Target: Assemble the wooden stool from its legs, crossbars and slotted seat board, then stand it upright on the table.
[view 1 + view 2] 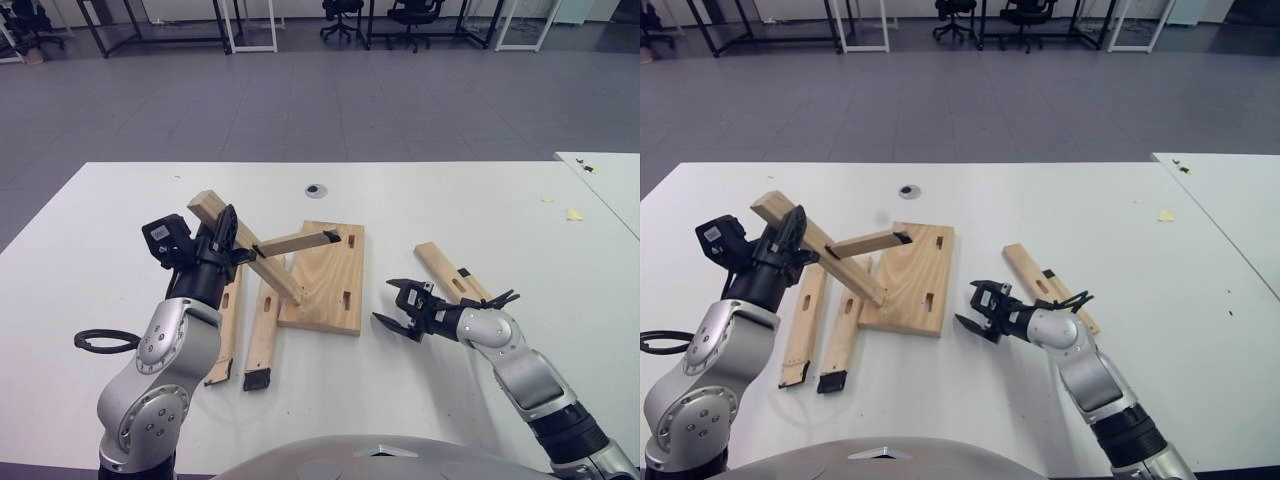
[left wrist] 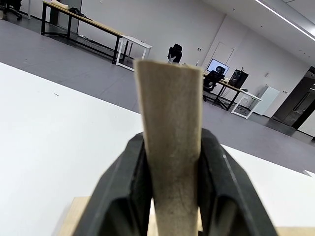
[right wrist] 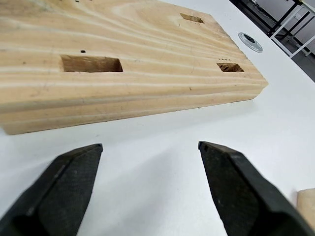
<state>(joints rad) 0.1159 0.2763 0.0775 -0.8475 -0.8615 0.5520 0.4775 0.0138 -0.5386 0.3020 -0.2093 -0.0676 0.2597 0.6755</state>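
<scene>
Seat board flat on table, slots up. Stool leg clamped tight in left gripper, tilted, lower end at board's left edge (crossbar jutting sideways). Right gripper just beside board, jaws wide apart, empty. Two loose legs flat left of board.

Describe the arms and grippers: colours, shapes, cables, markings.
Both arms have silver, rounded shells: left arm, right arm. The left gripper and right gripper are black with two wedge-shaped fingers. A black cable loops beside the left arm; a white label marks its wrist.
</scene>
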